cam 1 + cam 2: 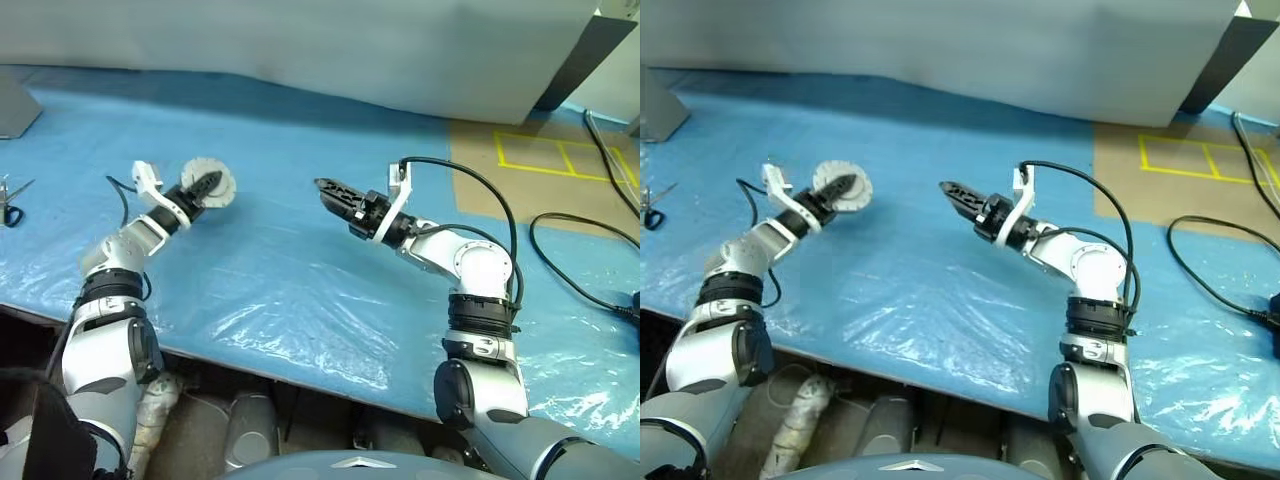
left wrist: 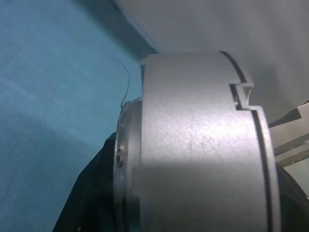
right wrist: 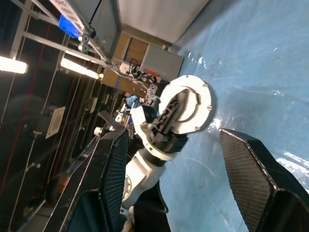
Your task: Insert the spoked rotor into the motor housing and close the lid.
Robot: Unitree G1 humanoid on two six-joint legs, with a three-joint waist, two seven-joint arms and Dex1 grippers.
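Motor housing (image 1: pixel 208 181) sat clamped between the left gripper (image 1: pixel 205 186) fingers — held edge-on above the blue-covered table (image 1: pixel 300 290). Right gripper (image 1: pixel 330 190), well apart to its right, stood with jaws spread — nothing between them.

The left arm, silver-grey with black joint collars, extends forward over the left side of the work surface, elbow bent and forearm angled inward. The left gripper (image 1: pixel 207 185), two black fingers on a white wrist bracket, is clamped on a round pale-grey ribbed-rim disc (image 1: pixel 216 183), held edge-up. The right arm, of the same build, rises from the lower right and points forward and to the left. The right gripper (image 1: pixel 330 190) carries nothing; its two black textured fingers (image 3: pixel 113 169) stand spread apart.
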